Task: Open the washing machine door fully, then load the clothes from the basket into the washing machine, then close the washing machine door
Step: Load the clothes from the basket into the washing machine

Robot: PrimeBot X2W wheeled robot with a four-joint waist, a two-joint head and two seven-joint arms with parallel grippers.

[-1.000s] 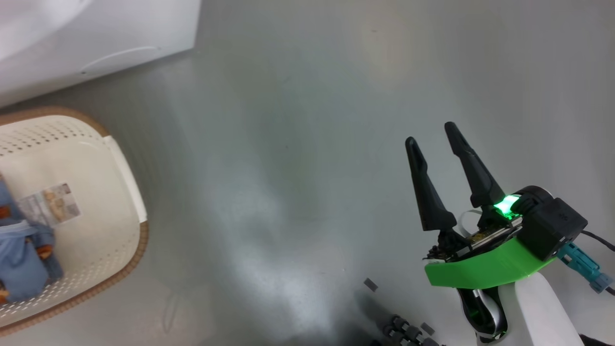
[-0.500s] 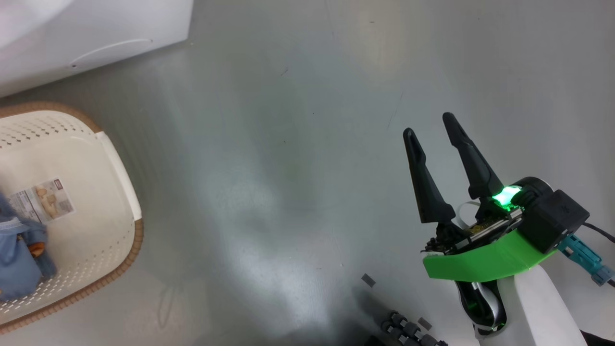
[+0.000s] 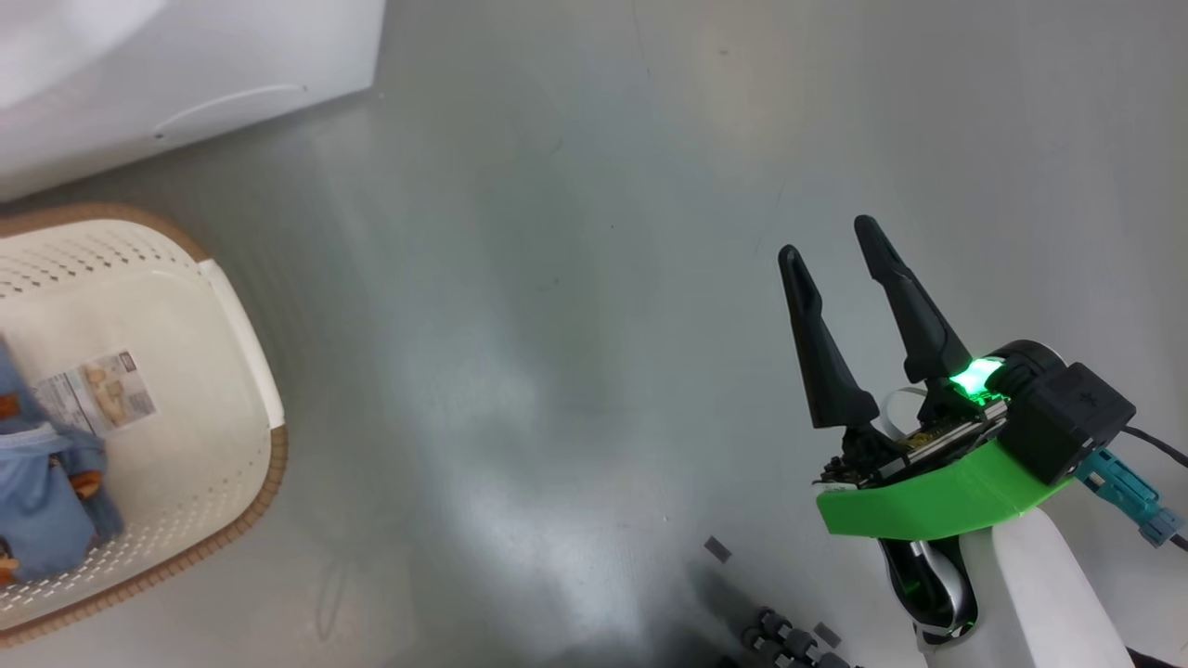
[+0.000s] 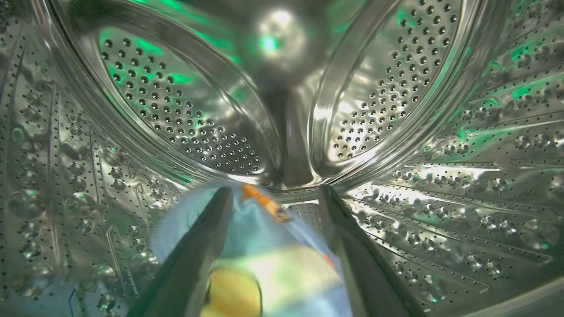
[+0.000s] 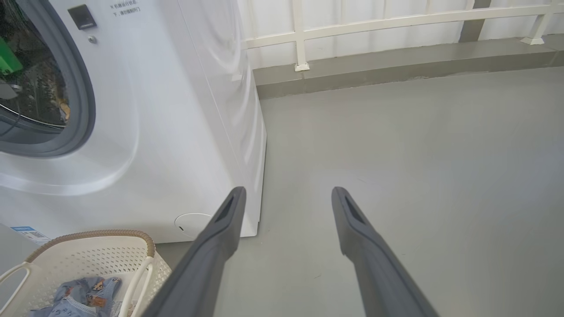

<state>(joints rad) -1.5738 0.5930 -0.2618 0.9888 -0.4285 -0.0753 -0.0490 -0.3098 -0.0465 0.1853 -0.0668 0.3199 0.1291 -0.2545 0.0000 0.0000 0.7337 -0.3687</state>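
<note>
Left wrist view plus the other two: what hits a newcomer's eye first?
The shiny perforated steel drum surrounds the left gripper, whose fingers stand apart over a light-blue garment. In the head view's lower right, the right gripper hangs open above the grey floor, a green light glowing at its base. At the left edge, the cream basket holds another blue garment.

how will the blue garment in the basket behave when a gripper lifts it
Probably floppy: the blue garment lies crumpled in soft folds in the basket, so it should drape and dangle from a pinch. Likely light, being thin-looking fabric. It could drag on the perforated wall on the way out.
</note>
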